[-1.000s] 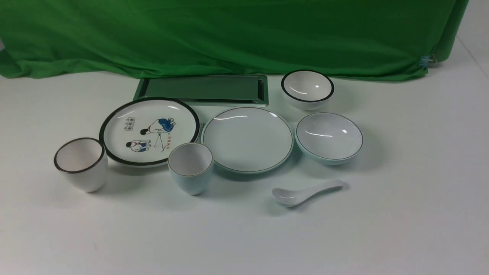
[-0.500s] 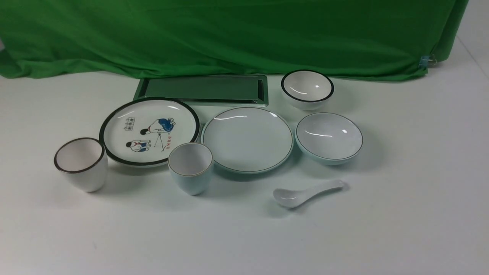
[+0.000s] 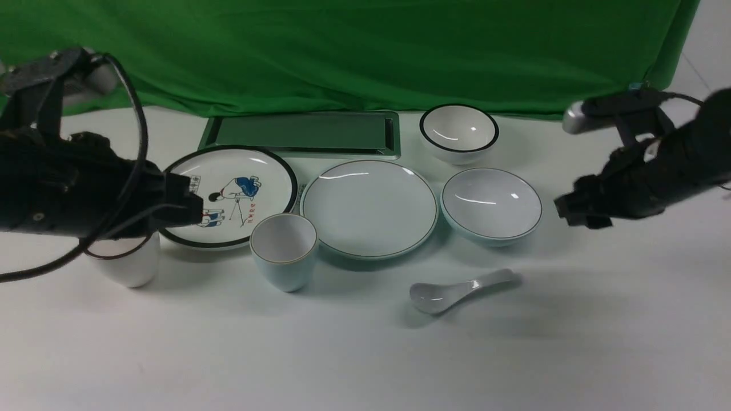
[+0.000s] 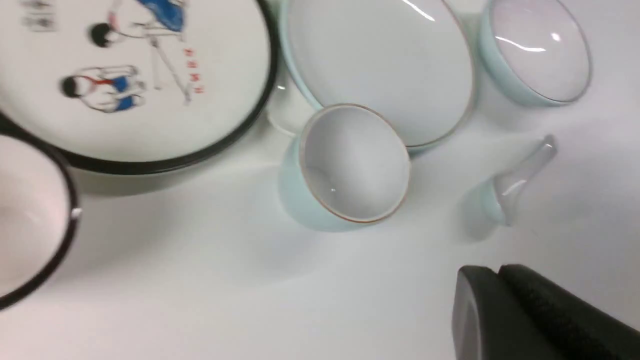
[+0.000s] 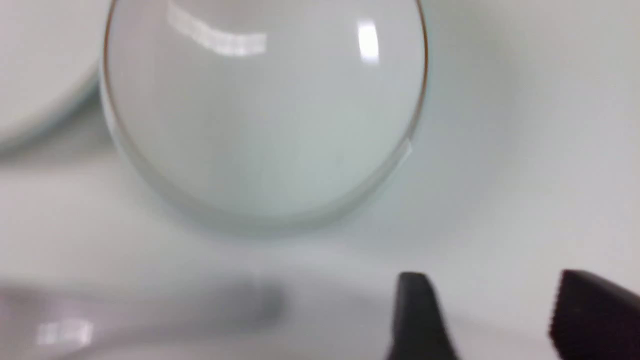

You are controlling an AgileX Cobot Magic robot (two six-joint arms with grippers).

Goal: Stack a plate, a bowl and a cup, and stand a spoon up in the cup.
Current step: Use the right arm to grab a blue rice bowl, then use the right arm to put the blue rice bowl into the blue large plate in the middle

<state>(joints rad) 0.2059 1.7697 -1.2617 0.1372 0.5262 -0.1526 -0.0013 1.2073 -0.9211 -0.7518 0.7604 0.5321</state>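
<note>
The right tool point(image 3: 571, 212), jaws apart and empty, hangs just right of the bowl point(image 3: 491, 205), far nearer it than the left tool point(image 3: 188, 202), whose jaws I cannot make out

The plate point(image 3: 370, 208) lies between cup point(image 3: 284, 251) — perhaps touching — and bowl point(image 3: 491, 206), spoon point(image 3: 457, 290) before.

The plate point(image 3: 369, 208), bowl point(image 3: 491, 205), upright cup point(image 3: 284, 251) and spoon point(image 3: 457, 290) sit unstacked.

Pale blue plate point(image 3: 370, 208), bowl point(image 3: 491, 205) and cup point(image 3: 284, 251); cartoon-figured, black-rimmed white plate point(image 3: 228, 165); green cloth point(image 3: 365, 51).
</note>
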